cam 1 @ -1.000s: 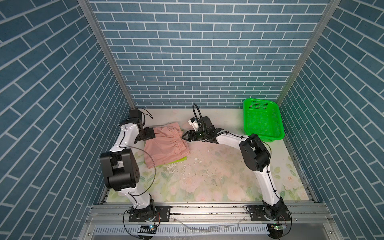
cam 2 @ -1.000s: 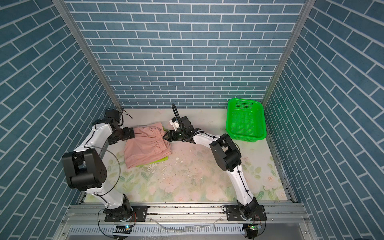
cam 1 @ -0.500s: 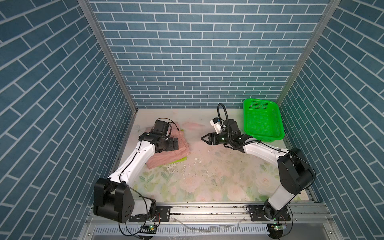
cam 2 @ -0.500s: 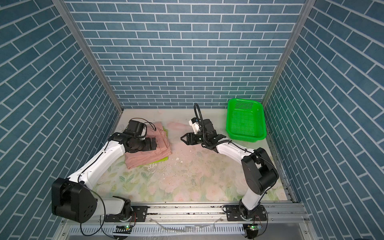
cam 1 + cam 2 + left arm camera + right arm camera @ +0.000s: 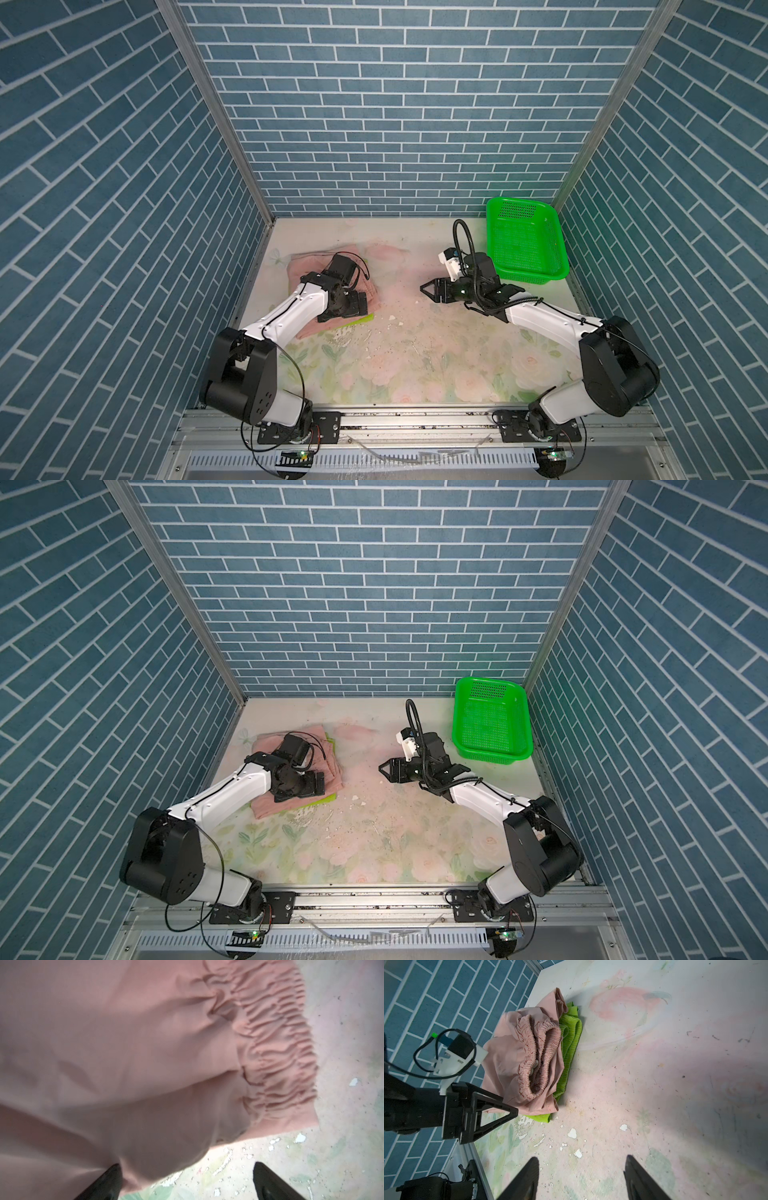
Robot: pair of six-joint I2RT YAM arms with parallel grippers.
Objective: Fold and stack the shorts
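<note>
Dusty-pink shorts (image 5: 506, 1064), gathered waistband (image 5: 527, 1057), atop crinkled lime shorts (image 5: 571, 1043), left jaws spread, right jaws spread

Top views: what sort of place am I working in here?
Probably a lab test booth, not a real room: brick-print panel walls on three sides, an aluminium rail along the front with both arms' bases bolted on, and a worn floral tabletop.

Upper shorts (image 5: 508, 1059) lie on lower shorts (image 5: 571, 1043), left of basket (image 5: 532, 276).
</note>
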